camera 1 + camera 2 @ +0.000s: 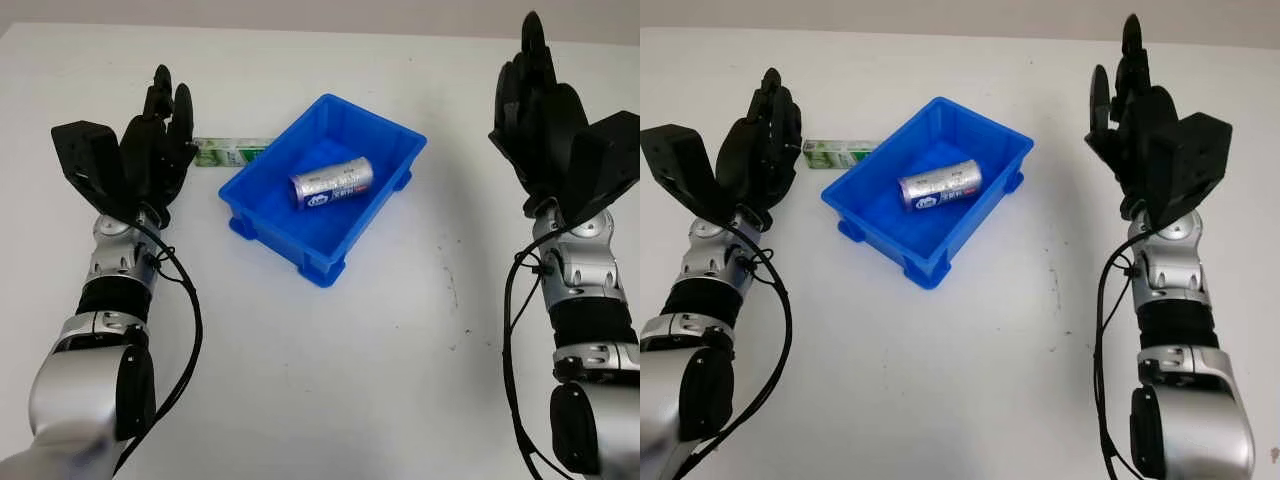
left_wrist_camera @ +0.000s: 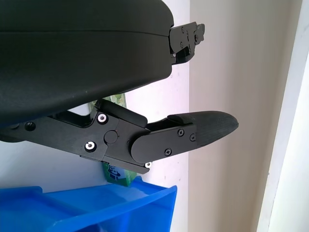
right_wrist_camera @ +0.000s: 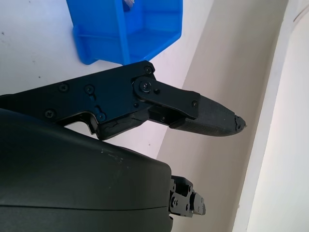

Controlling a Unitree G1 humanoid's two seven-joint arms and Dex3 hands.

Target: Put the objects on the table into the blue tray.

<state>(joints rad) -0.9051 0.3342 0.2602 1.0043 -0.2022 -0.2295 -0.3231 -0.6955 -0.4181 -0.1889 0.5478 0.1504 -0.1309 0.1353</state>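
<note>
Carton: green-and-white carton point(image 1: 232, 152) lies flat on the white table point(image 1: 330, 380), long side running left-right, one end touching or just behind the far-left rim of the blue tray point(image 1: 392, 128). It is the one object I can see not yet in the tray. A silver can point(image 1: 332, 183) already lies on its side on the tray floor, near the middle.

My left hand point(image 1: 150, 140) is just beside the carton's outer end, raised, fingers extended and holding nothing. In the left wrist view the carton point(image 2: 116, 171) shows between my finger links and the tray corner point(image 2: 145, 203), so it is close under the hand. I cannot tell whether any finger touches it yet.

My right hand point(image 1: 1145, 130) is moving, well to the right of the tray, open, holding nothing.

Step in hand, as I judge it: grasp the carton with the left hand.

Notes for doing it well:
- Come down over the free outer half, away from the tray wall, so my fingers do not jam against the blue rim.
- Close across the narrow width, thumb on one long face, fingers on the other.
- The carton looks light and may slide on the smooth table; close gently and evenly.
- Lift clear above the rim before moving over the tray, and set it beside the can, not on it.
</note>
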